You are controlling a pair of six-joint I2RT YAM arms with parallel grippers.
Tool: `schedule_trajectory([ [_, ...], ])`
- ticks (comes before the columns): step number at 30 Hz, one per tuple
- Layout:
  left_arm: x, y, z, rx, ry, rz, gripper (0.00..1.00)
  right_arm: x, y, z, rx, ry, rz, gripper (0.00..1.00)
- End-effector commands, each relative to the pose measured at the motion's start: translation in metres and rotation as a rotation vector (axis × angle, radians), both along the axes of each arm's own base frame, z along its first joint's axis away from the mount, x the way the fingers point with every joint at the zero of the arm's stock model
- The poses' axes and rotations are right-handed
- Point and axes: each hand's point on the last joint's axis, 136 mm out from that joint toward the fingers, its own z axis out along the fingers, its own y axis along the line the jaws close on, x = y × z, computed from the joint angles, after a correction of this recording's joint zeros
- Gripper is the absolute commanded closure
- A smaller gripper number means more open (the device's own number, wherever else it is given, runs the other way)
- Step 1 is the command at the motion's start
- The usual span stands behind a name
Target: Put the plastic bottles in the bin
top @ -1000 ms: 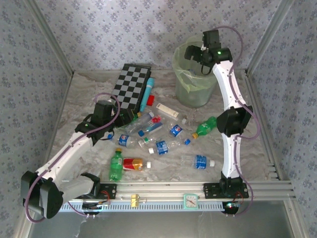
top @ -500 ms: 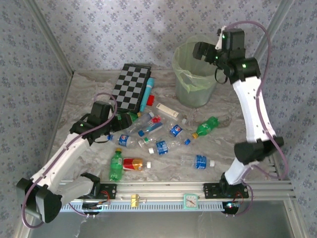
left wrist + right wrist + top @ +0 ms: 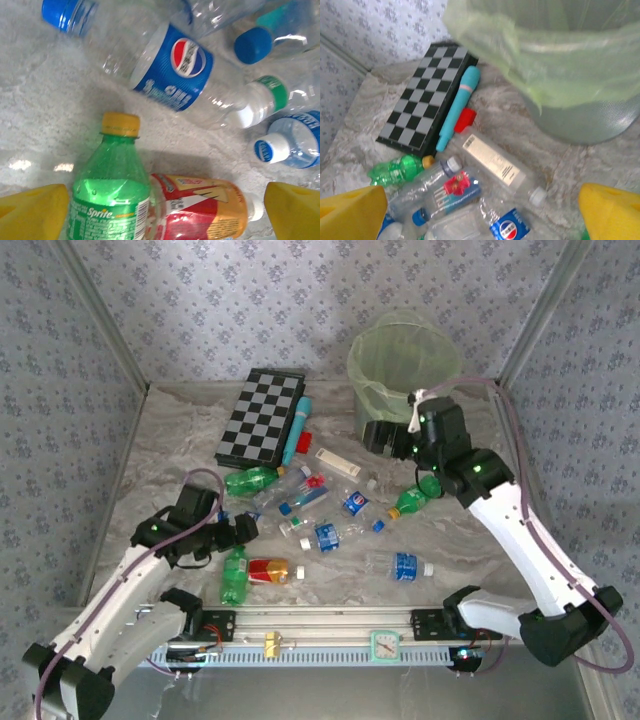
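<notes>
Overhead, we find the plastic bottles (image 3: 325,512) strewn across the middle of the table (image 3: 160,440), clear ones with blue labels among a few green, while the pale-green bin (image 3: 392,400) stands at the far right. The left tool (image 3: 243,529) hovers wide and empty just beside a green bottle (image 3: 234,575). The right tool (image 3: 378,437), equally wide and empty, hangs before the bin above the heap's far side. We judge this the reach for a bottle.

At the left wrist, yellow fingertips (image 3: 30,210) flank the green bottle, labelled Sprite, and a red-and-yellow-labelled bottle (image 3: 200,210) touching it. The next move, we think, calls for dropping lower and closing on one alone.

At the right wrist, the bin's bag-lined rim looms near, with bottles lying beside a checkerboard (image 3: 425,100), cyan tube (image 3: 457,107) and red block (image 3: 465,120).
</notes>
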Motion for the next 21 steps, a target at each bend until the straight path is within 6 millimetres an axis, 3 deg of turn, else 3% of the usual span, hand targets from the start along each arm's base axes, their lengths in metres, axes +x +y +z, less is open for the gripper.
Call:
schedule_trajectory([
  [1, -0.012, 0.004, -0.012, 0.001, 0.044, 0.037, 0.0, -0.004, 0.012, -0.003, 0.053, -0.034, -0.018, 0.0],
  [3, -0.012, 0.008, -0.019, 0.018, 0.039, 0.059, 0.01, -0.009, 0.022, -0.026, 0.041, -0.008, -0.001, 0.0],
  [11, -0.012, 0.031, -0.037, 0.146, 0.051, 0.148, 0.15, -0.018, 0.044, -0.075, 0.012, 0.011, 0.021, 0.0],
  [14, -0.012, 0.033, -0.04, 0.162, 0.054, 0.148, 0.2, -0.019, 0.045, -0.084, 0.012, 0.021, 0.01, 0.0],
  [21, -0.017, 0.028, -0.051, 0.172, 0.07, 0.122, 0.21, -0.022, 0.049, -0.091, 0.01, 0.034, 0.016, 0.0],
])
